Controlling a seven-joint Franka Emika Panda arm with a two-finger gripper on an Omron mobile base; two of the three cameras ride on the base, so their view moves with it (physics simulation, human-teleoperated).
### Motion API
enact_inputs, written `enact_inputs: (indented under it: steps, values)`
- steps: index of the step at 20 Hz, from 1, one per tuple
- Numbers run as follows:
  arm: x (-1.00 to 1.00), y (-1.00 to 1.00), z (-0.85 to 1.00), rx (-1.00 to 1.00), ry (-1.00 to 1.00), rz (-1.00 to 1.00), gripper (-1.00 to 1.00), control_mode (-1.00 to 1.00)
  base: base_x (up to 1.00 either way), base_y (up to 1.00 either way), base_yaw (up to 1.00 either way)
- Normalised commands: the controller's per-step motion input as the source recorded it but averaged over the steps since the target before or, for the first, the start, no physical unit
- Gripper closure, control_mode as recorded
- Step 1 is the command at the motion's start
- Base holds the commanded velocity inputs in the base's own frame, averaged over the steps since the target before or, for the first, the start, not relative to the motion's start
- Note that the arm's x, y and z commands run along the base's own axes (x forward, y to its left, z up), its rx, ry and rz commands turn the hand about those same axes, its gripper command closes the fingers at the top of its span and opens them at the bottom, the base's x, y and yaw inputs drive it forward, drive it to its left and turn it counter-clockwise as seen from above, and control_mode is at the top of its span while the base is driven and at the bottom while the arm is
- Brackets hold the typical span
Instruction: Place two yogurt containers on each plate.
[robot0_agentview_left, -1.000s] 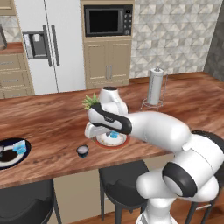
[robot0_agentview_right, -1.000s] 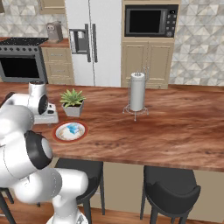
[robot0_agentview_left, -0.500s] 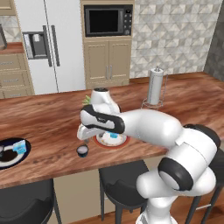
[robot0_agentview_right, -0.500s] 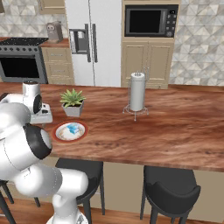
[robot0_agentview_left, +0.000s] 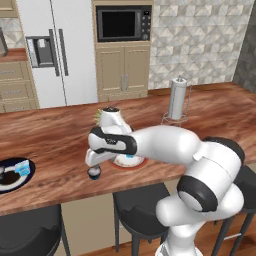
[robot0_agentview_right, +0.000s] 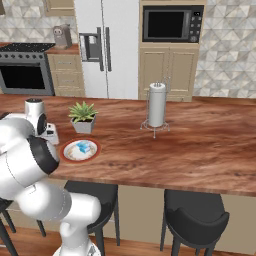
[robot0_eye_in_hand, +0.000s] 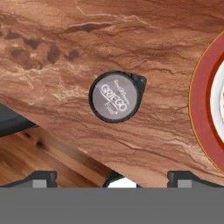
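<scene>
Over the counter's (robot0_agentview_left: 60, 150) front edge I have the tool (robot0_agentview_left: 94, 161) hanging just above a dark round cup (robot0_eye_in_hand: 115, 96), jaws spread wide, nothing in them. Hand view looks straight down on the pale "GRIEGO" lid; fingertips (robot0_eye_in_hand: 43, 176) sit low in that view, so the cup is not yet between them.

Layout:
- Dark cup (robot0_agentview_left: 93, 172) stands alone near the counter's front edge, just beside the red plate (robot0_agentview_left: 129, 162), not touching it.
- Red plate (robot0_agentview_right: 80, 150) already carries one light blue cup (robot0_agentview_right: 83, 147).
- Navy plate (robot0_agentview_left: 15, 173) is well apart at the far left, with a light blue cup (robot0_agentview_left: 22, 167) on it and something dark beside that; too small to call.

Handling, my read: cup is tiny, light, rigid enough for a firm pinch, smooth sides so possibly slippery. Foil-type lid has a small tab at one corner; I'd grip across the round body below the rim and keep off the tab. Easy to knock over or skate if a finger lands on the lid.

Room: open wood all round the cup, so both fingers have clearance. Watch the front edge: floor and a stool (robot0_eye_in_hand: 13, 122) show right past it, so any nudge that way drops the cup. The plate rim is close on the other side; the carry over is short and low, just needs to clear the rim.
</scene>
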Motion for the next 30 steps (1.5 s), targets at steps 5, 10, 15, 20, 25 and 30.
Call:
enact_inputs:
  steps: [5, 10, 15, 20, 25, 30]
  values:
    - [0.01, 0.19, -0.22, -0.01, 0.00, 0.00, -1.00, -1.00, 0.00, 0.00, 0.00]
    - [0.04, 0.20, -0.15, -0.02, 0.00, 0.00, -1.00, -1.00, 0.00, 0.00, 0.00]
    - [0.12, 0.07, -0.06, -0.03, 0.00, 0.00, -1.00, -1.00, 0.00, 0.00, 0.00]
    - [0.18, 0.00, -0.04, -0.03, 0.00, 0.00, -1.00, -1.00, 0.00, 0.00, 0.00]
    - [0.12, 0.00, -0.07, -0.05, 0.00, 0.00, -1.00, -1.00, 0.00, 0.00, 0.00]
    - [0.00, 0.04, -0.08, -0.04, 0.00, 0.00, -1.00, -1.00, 0.00, 0.00, 0.00]
